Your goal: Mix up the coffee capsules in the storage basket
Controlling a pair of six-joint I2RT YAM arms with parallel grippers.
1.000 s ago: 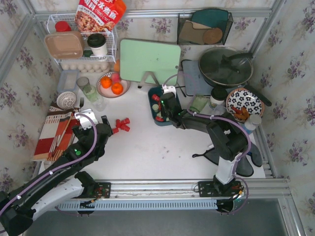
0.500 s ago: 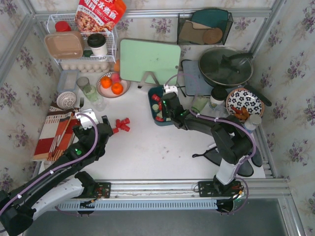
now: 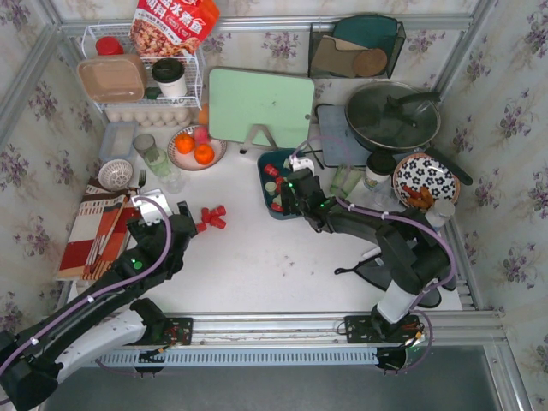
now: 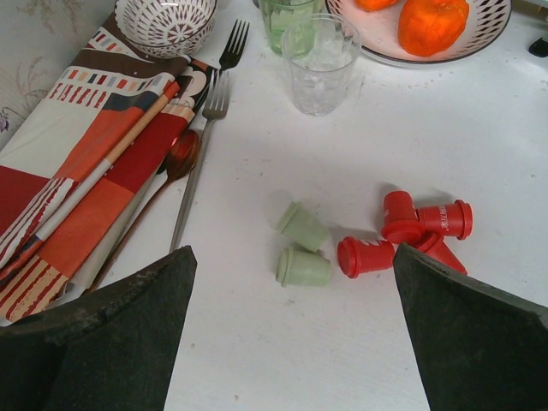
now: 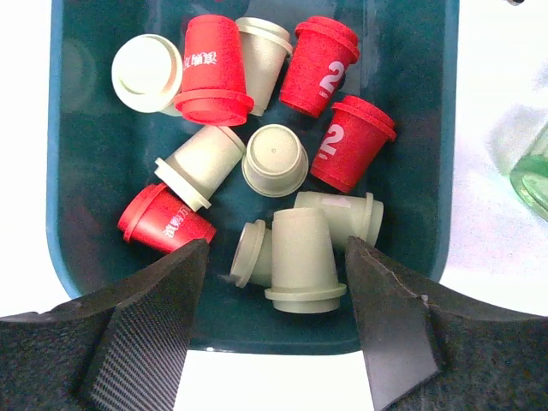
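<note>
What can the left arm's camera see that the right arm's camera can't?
Left wrist only: loose capsules on the table, pale green and red, plus a fork, a glass and oranges. Right wrist only: the storage basket with red and pale green capsules jumbled inside. Both: capsules of both colours, white table, and an open tool in front, the left tool and the right tool.

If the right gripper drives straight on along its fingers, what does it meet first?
The right gripper would probably first meet the pale green capsule lying between its open fingers in the storage basket, though depth is unclear.
</note>
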